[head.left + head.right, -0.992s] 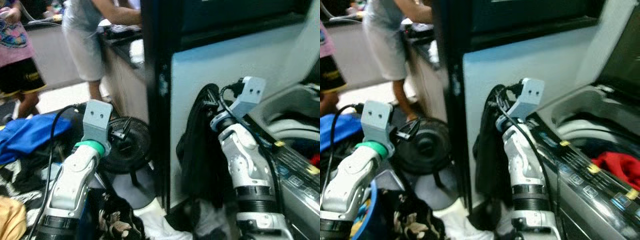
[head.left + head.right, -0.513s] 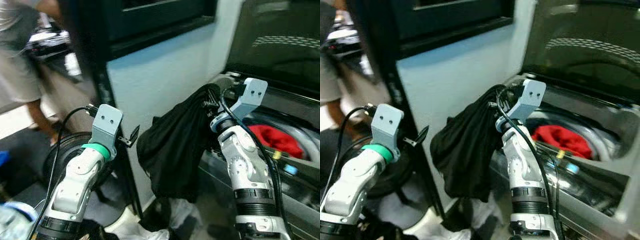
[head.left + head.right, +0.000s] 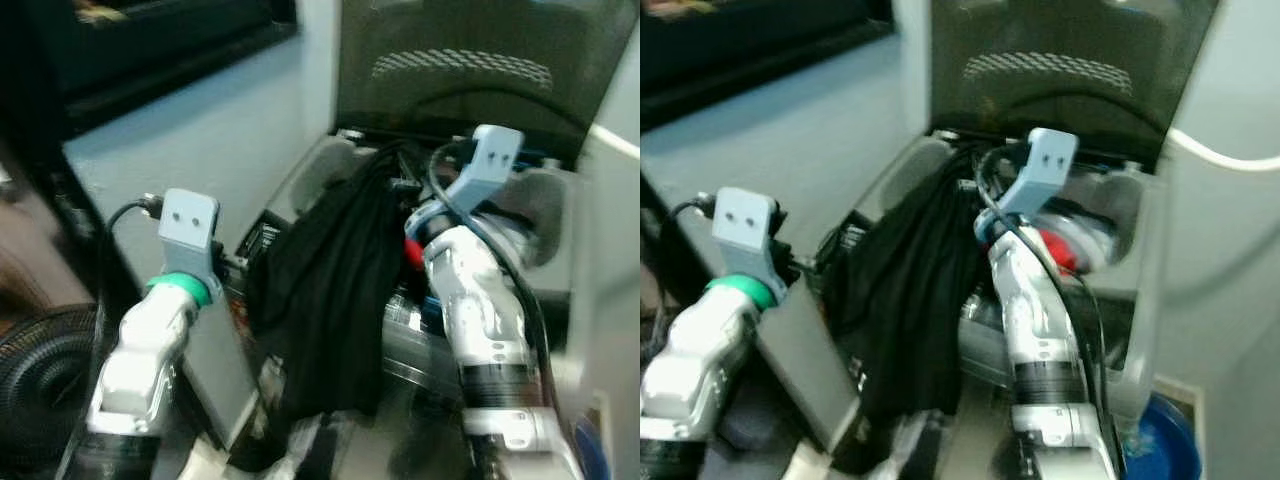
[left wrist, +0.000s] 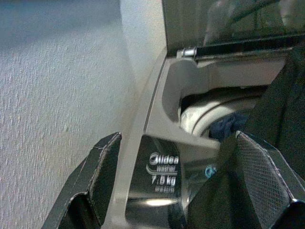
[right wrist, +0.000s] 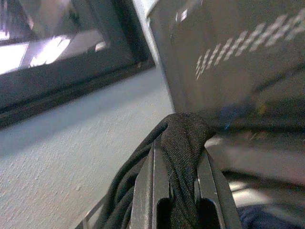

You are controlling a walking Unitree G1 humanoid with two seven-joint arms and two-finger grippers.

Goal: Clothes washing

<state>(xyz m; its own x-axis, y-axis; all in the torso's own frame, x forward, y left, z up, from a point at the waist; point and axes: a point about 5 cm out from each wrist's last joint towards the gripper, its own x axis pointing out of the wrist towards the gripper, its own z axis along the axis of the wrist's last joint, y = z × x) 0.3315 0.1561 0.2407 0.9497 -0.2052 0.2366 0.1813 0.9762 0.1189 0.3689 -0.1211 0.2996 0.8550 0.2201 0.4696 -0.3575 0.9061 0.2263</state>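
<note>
Two arms are raised in front of an open top-loading washing machine [image 3: 330, 170]. The right gripper [image 5: 176, 200] has its jaws clamped on a bunched fold of a black garment [image 3: 335, 300], held high so that the long cloth can clear the machine's front edge on the way to the drum; most of it hangs down in front of the machine. The pinch near the top of the garment makes sense: it keeps the bulk below the jaws, ready to drop in. Something red [image 3: 1060, 250] already lies in the drum, just behind the right wrist. The left gripper [image 4: 186, 183] is empty, jaws wide, hovering near the machine's front left corner beside the label [image 4: 163, 169], probably kept free to tuck in loose cloth. The lid [image 3: 470, 80] stands upright at the back edge.

Compared with half a second ago, the whole view has swung: the washer now sits squarely ahead and the dark window frame has slid off to the left, so the camera has turned. The garment is now at the machine's front edge rather than beside the wall, and the person at the left is gone from view.
</note>
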